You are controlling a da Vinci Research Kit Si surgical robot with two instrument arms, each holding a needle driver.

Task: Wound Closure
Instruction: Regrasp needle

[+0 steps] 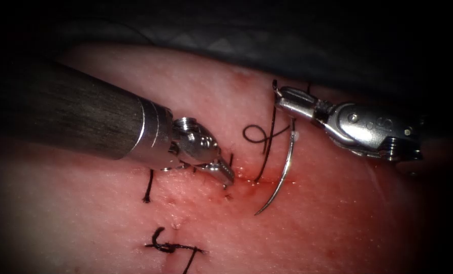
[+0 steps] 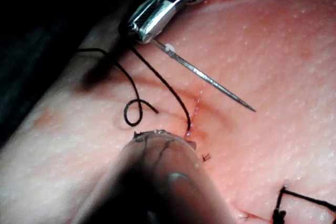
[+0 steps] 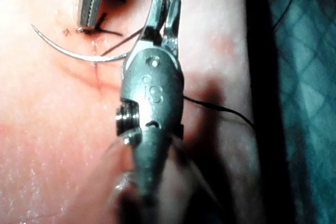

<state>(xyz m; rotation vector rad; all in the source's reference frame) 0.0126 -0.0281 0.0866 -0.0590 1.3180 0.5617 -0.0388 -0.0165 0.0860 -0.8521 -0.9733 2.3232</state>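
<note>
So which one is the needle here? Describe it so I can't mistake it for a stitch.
Start at the right arm's end effector, right of the cut in the tissue. The needle hangs from it, held near the thread end, tip free above the surface. It's a pale, shiny, smooth curve; the thread and tied stitches are black.

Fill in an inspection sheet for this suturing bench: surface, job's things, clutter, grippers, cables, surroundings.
Surface: pale pink pork-belly tissue; its cut is wet with red fluid.
Job's things: curved steel needle, out of the tissue; black thread, looped, rising from the cut; tied black stitch.
Clutter: nothing seen.
Grippers: right arm's tool shut on the needle near its tail end; left arm's tool tip down at the cut, what it holds cannot be told.
Cables: nothing seen.
Surroundings: teal patterned cloth beyond the tissue.
</note>
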